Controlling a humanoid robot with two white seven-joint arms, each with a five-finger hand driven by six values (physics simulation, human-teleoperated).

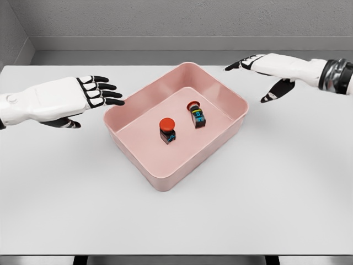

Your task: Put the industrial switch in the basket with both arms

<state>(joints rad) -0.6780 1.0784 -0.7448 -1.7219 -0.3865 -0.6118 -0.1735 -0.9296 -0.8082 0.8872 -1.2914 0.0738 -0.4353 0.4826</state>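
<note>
On the white table (pixel 176 215), a pink basket (pixel 140 173) sits near the middle, turned at an angle so one corner points toward the camera. Two switches lie inside it, both on the basket floor. One switch (pixel 167 130) is left of centre, red round button up, dark body below with a small blue mark. The second switch (pixel 197 115) is just right of it, nearer the back wall, tipped over with its red cap pointing away toward the rear and a dark body with blue and yellowish marks. The two are close but apart, not touching. Neither touches a basket wall as far as visible.

Left hand (pixel 91 94) hangs over the table left of the basket, fingers stretched out flat toward the basket's left rim, holding nothing; fingertips near the rim, contact unclear. Right hand (pixel 265 69) is beyond the basket's right back corner, fingers extended and loose, thumb hanging down, holding nothing, clear of the basket. Both white arms come in from the picture edges.
</note>
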